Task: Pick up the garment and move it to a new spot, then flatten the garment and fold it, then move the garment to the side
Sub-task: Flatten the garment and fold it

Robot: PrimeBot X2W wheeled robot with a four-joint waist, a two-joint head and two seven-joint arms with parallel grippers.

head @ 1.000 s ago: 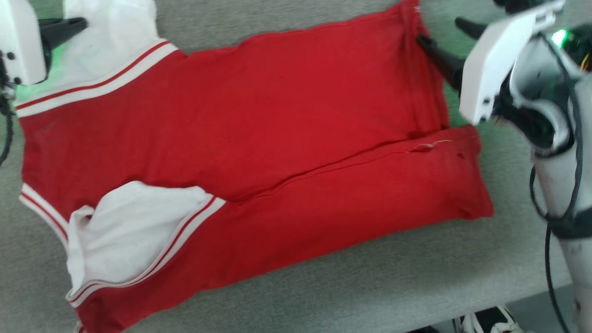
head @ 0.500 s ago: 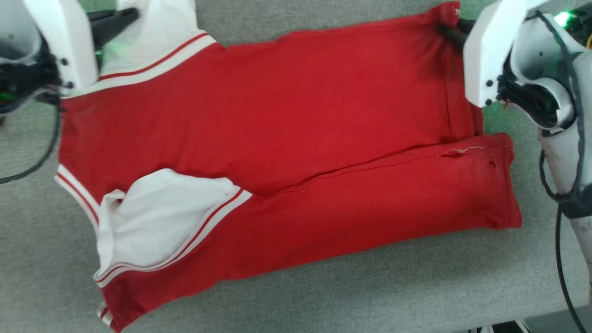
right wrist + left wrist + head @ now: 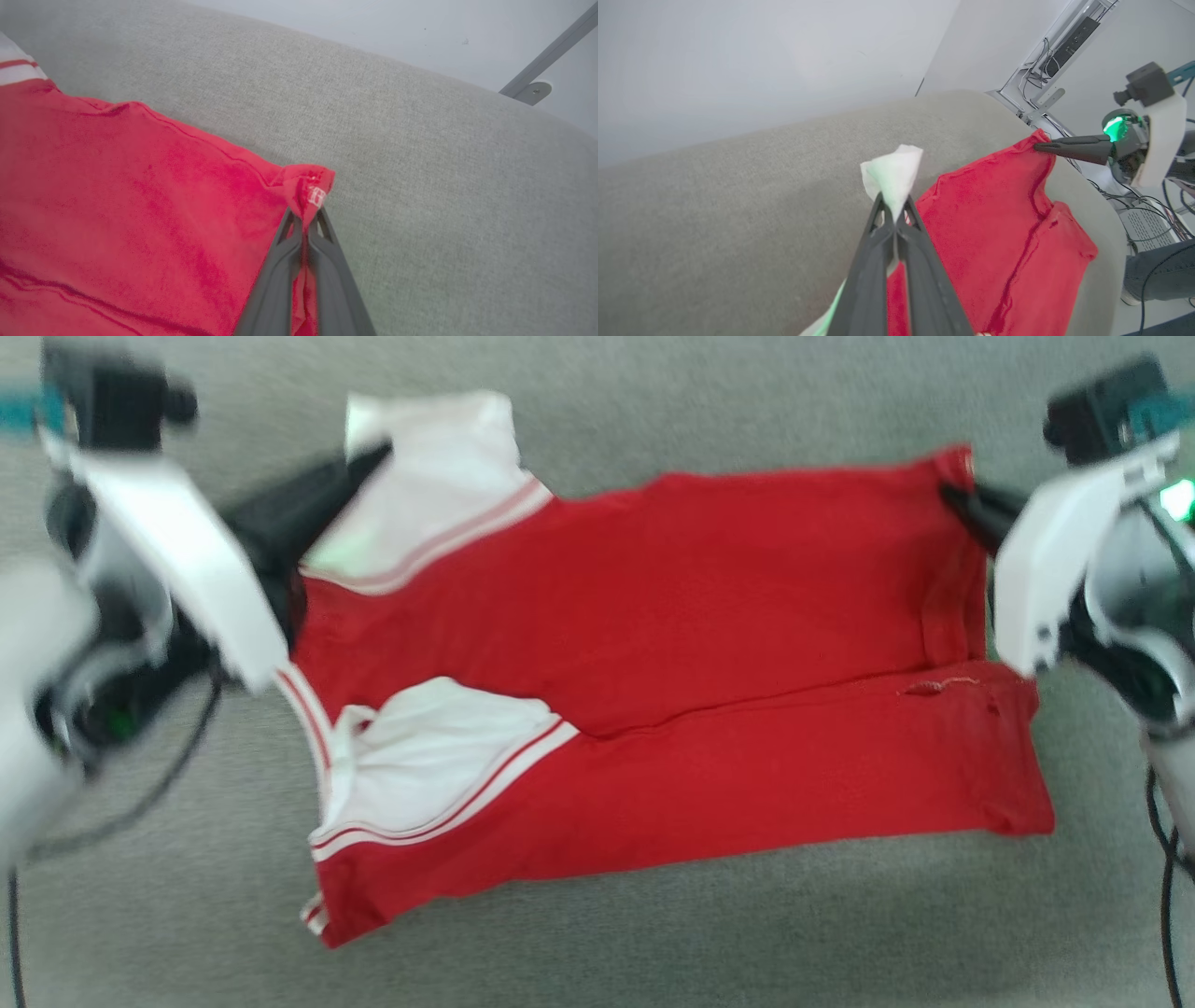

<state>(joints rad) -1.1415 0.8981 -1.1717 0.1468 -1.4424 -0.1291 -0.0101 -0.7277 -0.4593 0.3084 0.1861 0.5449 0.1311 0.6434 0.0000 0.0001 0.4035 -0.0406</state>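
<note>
The garment (image 3: 700, 616) lies spread on a grey padded surface (image 3: 653, 952), red body across the middle and white sleeve panels with striped trim at the left. My left gripper (image 3: 373, 457) is shut on the far white sleeve; in the left wrist view the sleeve corner (image 3: 894, 175) sticks up past the left gripper's (image 3: 893, 212) closed tips. My right gripper (image 3: 957, 495) is shut on the far right red hem corner. In the right wrist view that corner (image 3: 310, 184) bunches between the right gripper's (image 3: 306, 219) tips. A small patch of lettering shows there.
The grey surface runs out beyond the garment on all sides, and its far edge meets a pale wall (image 3: 738, 56). Past its right end are cables and a wall box (image 3: 1069, 42), a person's leg (image 3: 1153, 275), and a metal bracket (image 3: 532, 91).
My right gripper has closed on the red hem corner. The left stays shut on the white sleeve. The head camera has pulled back, so the whole garment looks smaller and more centred.
</note>
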